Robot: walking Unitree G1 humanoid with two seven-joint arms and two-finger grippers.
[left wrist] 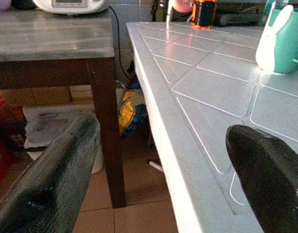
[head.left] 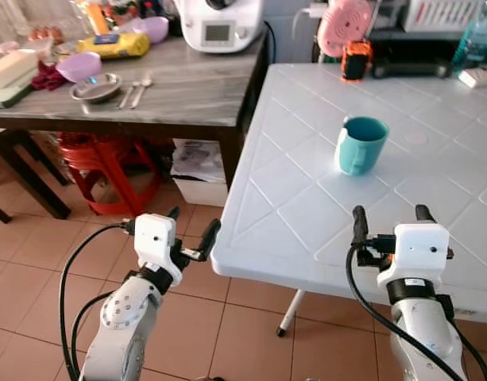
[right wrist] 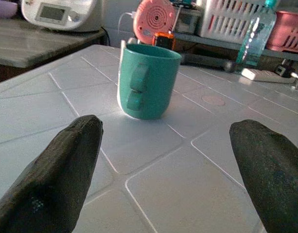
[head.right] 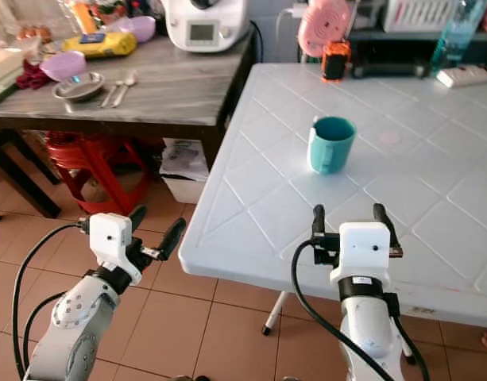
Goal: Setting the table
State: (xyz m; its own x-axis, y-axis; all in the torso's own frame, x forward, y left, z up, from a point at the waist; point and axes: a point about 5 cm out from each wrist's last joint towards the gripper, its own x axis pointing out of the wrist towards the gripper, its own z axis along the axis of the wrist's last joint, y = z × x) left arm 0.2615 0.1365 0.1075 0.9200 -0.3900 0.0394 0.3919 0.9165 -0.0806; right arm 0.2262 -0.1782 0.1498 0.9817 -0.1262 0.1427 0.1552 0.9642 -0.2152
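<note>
A teal mug [head.left: 360, 144] stands upright on the white plastic table [head.left: 283, 190], its handle turned toward me. My right gripper [head.left: 391, 214] hovers open over the table's near part, a short way in front of the mug [right wrist: 148, 80], nothing between its fingers. My left gripper [head.left: 192, 225] is open at the table's near left corner, just beside the edge [left wrist: 168, 160]. On the dark wooden side table [head.left: 187, 87] at the left lie a metal plate [head.left: 96, 87], a fork, a spoon [head.left: 136, 91] and a purple bowl [head.left: 79, 66].
The side table also carries a white kitchen appliance [head.left: 222, 24], a yellow packet [head.left: 114, 45] and another purple bowl [head.left: 150, 28]. Red stools [head.left: 104, 159] stand beneath it. At the white table's far edge are a pink fan [head.left: 344, 24], an orange-black device [head.left: 355, 61] and a bottle [head.left: 475, 40].
</note>
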